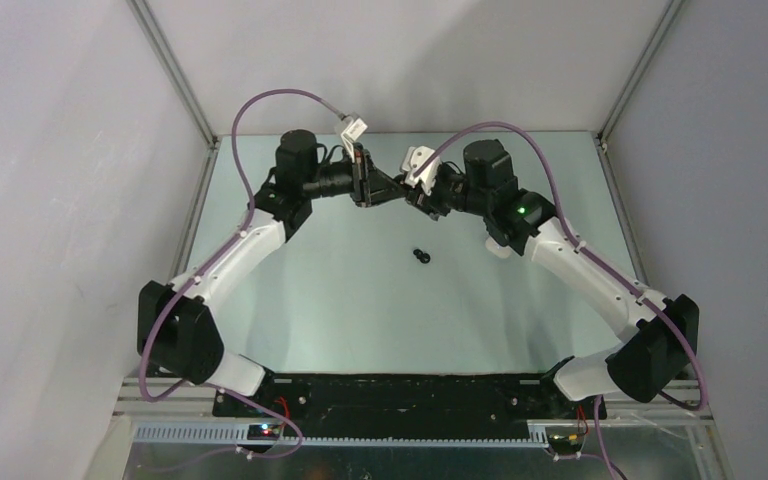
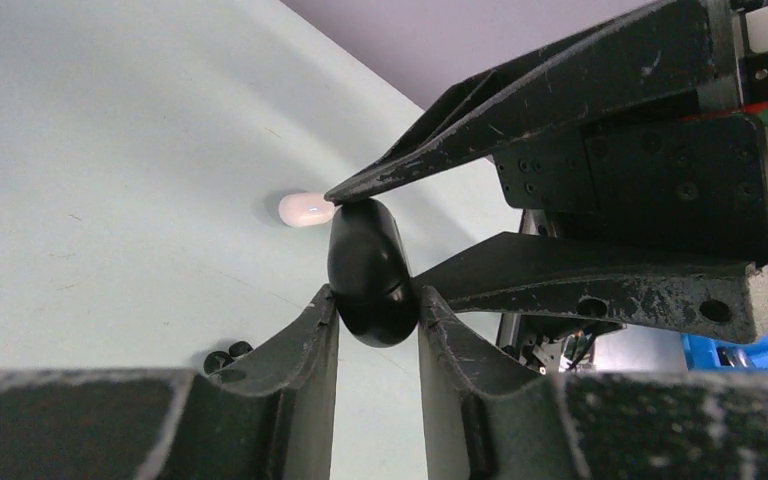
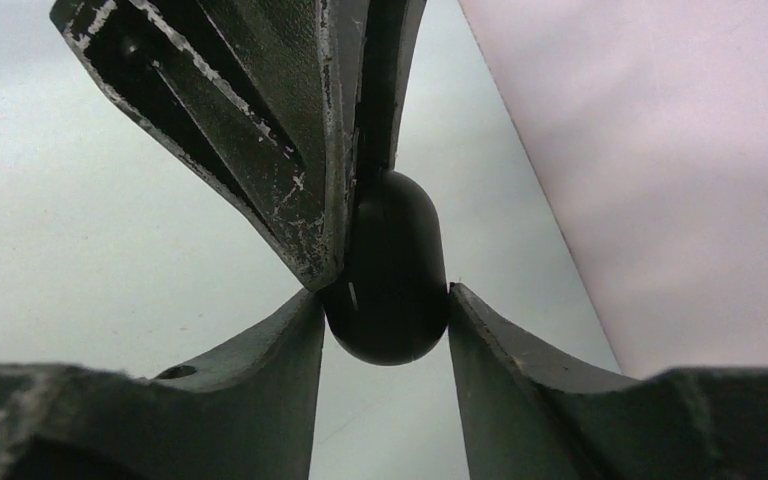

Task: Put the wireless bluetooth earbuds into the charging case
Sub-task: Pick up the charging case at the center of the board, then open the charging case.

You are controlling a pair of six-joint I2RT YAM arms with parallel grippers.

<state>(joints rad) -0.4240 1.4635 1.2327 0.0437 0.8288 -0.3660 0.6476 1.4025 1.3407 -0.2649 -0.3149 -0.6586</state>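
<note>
A pale green desk (image 1: 360, 310) sits inside an enclosure of plain grey walls with a metal frame at the corners. Both arms reach in from the near edge and meet over the far middle of the desk.

The left fingers (image 2: 310, 340) are closed on a black charging case (image 2: 365, 260), a smooth oval pebble. In the left wrist view one finger presses each side of its lower half. The right fingers (image 3: 500, 350) grip the same case from the opposite direction, set apart only by the case's width. In the right wrist view its rounded end bulges down between them, and the left fingers come in from above and clamp its upper part. Seen from the left wrist, one right fingertip touches the top end of the case and the other bears on its side. The case is closed. It does not touch the desk.

Two black earbuds (image 1: 421, 256) lie side by side on the desk, apart from both pairs of fingers and nearer the arm bases, touched by nothing. From the left wrist they show just beside the left fingers (image 2: 228, 355).

A white rounded object (image 2: 305, 208) lies on the desk beyond the case, partly hidden behind the upper right fingertip.
</note>
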